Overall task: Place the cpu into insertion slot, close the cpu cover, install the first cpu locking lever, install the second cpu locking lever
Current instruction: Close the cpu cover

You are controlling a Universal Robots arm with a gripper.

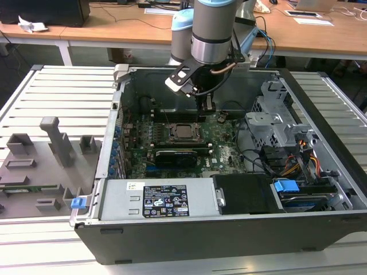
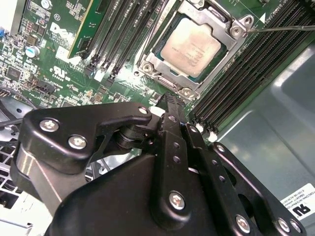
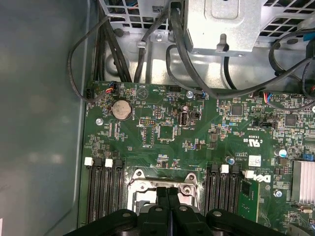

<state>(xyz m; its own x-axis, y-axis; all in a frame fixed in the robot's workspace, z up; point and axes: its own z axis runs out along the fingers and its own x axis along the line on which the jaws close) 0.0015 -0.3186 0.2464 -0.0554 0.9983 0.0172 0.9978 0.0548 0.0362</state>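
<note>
The cpu (image 2: pixel 191 46), a pale silver square, lies in the socket on the green motherboard (image 2: pixel 54 44). The cpu cover (image 2: pixel 158 63), a metal frame with a square window, lies flat around it. A thin lever rod (image 2: pixel 283 28) runs out from one socket corner, and another (image 2: pixel 152 34) runs along the socket's side. My gripper (image 2: pixel 170 104) hangs just above the socket's edge, fingers pressed together and holding nothing. In the first wrist view the gripper (image 3: pixel 167 192) covers part of the socket frame (image 3: pixel 140 176). In the exterior view the gripper (image 1: pixel 205 113) is just behind the cpu (image 1: pixel 184 131).
The open computer case (image 1: pixel 229 229) holds a black card (image 1: pixel 180 156) in front of the socket, a power supply (image 1: pixel 163 200) at the near wall, and a drive cage (image 1: pixel 275 123) with cables at the exterior view's right. Memory slots (image 2: pixel 118 29) flank the socket. A grey fixture tray (image 1: pixel 40 166) lies outside.
</note>
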